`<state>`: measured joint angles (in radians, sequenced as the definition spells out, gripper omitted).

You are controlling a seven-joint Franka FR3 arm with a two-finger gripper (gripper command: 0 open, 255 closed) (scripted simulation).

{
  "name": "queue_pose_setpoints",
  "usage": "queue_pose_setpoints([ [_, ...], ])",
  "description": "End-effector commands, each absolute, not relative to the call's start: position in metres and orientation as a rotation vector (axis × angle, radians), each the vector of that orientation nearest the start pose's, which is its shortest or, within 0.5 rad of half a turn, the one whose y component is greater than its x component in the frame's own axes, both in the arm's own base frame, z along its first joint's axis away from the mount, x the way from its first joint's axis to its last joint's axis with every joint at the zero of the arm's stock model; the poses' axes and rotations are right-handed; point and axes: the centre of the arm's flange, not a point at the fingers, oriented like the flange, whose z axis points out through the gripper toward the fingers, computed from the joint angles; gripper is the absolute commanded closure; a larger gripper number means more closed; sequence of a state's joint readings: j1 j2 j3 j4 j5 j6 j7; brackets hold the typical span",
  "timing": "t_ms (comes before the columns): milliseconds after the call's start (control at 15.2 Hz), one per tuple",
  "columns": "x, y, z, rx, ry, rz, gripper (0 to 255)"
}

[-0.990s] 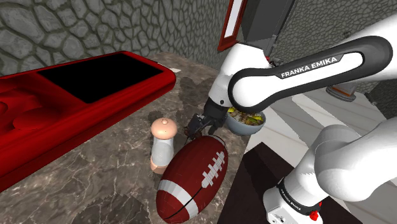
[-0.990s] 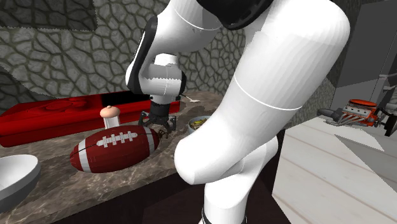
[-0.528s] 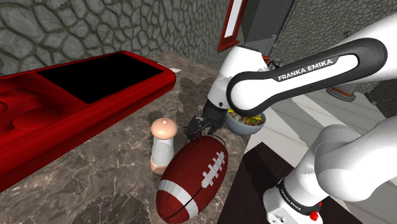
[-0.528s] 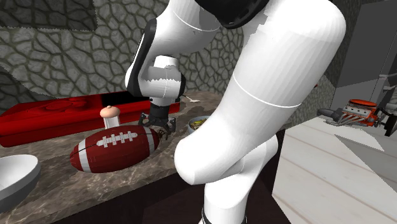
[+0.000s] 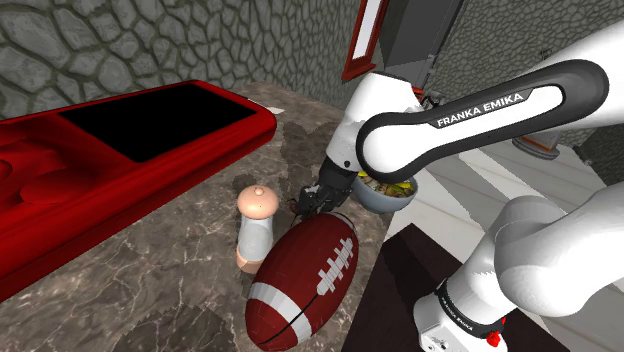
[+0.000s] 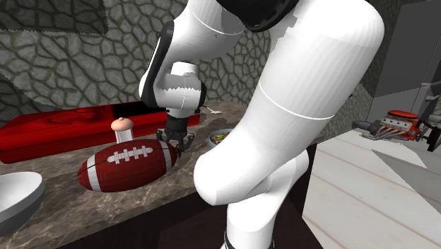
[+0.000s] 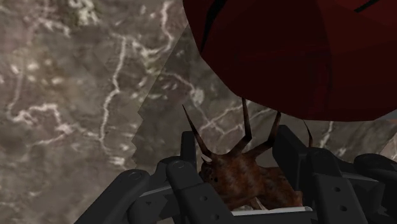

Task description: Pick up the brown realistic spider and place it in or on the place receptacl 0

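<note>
Seeing the gripper point(image 7: 237, 143) closed down on the brown spider point(image 7: 247, 181): body clasped from both sides, legs poking out past the tips. Located mid-frame in the shoulder view, low over the marble counter point(image 5: 180, 270), right at the upper tip of the football point(image 5: 305, 275).

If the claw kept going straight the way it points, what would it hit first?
Probably the marble countertop, just past the brown spider clasped in the claw. The football sits close beside that line; depth is unclear.
</note>
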<state>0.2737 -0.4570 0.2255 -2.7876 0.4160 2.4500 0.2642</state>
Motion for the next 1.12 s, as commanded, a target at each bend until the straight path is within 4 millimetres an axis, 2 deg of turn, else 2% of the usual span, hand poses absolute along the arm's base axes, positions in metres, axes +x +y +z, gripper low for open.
queue_pose_setpoints([
  [0,0.328,0.171,0.349,-2.922,0.129,-0.069,255],
  [132,0.328,0.171,0.349,-2.922,0.129,-0.069,255],
  [1056,0.328,0.171,0.423,-2.922,0.129,-0.069,255],
])
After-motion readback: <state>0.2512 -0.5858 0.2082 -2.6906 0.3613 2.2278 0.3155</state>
